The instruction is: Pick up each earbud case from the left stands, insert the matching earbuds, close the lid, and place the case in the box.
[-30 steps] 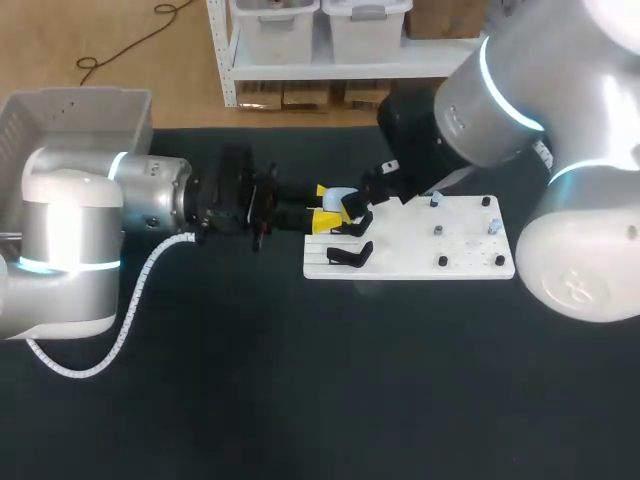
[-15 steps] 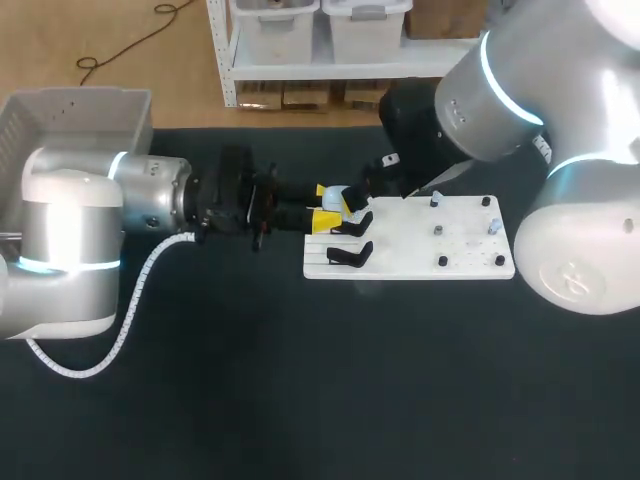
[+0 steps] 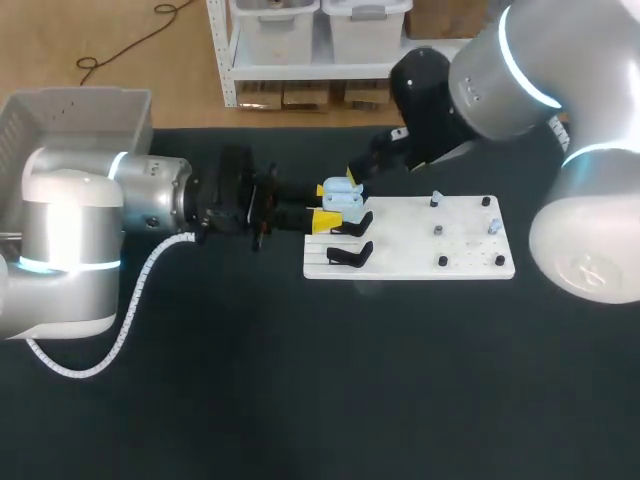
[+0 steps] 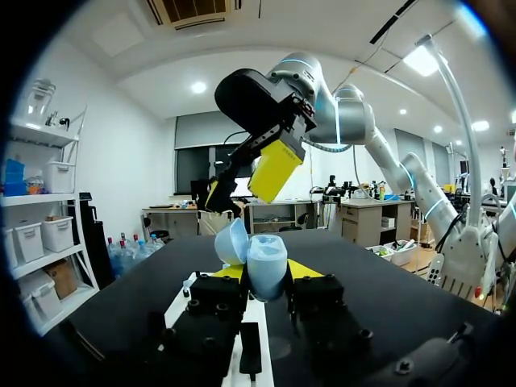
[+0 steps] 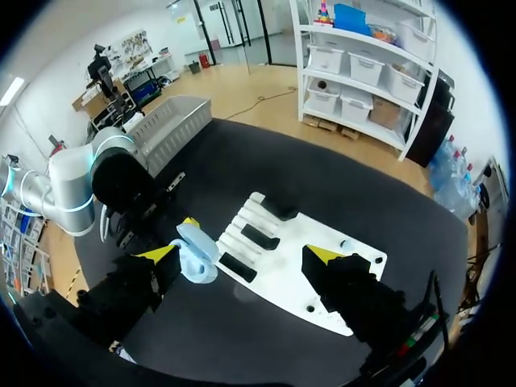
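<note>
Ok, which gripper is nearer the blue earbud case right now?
Left. The left gripper is shut on the open earbud case, one finger on each side. The right gripper hangs open just above it, seemingly not touching.

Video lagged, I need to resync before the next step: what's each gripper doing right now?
Left gripper: closed on the light blue earbud case, lid open.
Right gripper: open, holding nothing.

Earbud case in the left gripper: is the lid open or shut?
Open: the lid stands tipped back off the earbud case, held in the left gripper.
</note>
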Controlling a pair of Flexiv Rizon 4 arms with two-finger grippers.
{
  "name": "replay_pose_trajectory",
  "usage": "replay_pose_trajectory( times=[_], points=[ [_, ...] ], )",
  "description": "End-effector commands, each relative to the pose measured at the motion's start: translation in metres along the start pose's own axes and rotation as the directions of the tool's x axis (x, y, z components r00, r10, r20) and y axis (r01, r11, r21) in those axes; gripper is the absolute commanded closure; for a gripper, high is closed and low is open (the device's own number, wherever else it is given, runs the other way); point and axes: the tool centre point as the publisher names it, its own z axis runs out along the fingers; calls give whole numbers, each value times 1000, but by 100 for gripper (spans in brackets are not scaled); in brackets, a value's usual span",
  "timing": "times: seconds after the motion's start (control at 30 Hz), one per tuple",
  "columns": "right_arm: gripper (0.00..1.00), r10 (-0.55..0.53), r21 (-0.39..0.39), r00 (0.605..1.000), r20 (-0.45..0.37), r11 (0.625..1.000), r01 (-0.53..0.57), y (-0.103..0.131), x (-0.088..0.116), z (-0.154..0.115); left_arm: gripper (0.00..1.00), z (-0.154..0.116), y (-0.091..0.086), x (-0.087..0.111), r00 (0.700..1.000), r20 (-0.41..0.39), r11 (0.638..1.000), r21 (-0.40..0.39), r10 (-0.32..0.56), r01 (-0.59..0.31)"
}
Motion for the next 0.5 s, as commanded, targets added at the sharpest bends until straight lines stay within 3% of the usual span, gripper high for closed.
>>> replay_pose_trajectory(
  times=[0.03,0.17,0.23,0.5],
  points=[
    [0,-7,44,999,36,999,5,-4,7,-15,100,0,0,0,1000,0,1000,2,0,0],
    [0,-46,98,999,14,994,45,-17,12,-24,100,0,0,0,1000,0,1000,2,0,0],
    [0,-69,189,998,-16,980,70,-28,18,-29,100,0,0,0,1000,0,1000,2,0,0],
    [0,-27,358,989,-144,931,77,-80,42,-37,100,0,0,0,1000,0,1000,2,0,0]
  ],
)
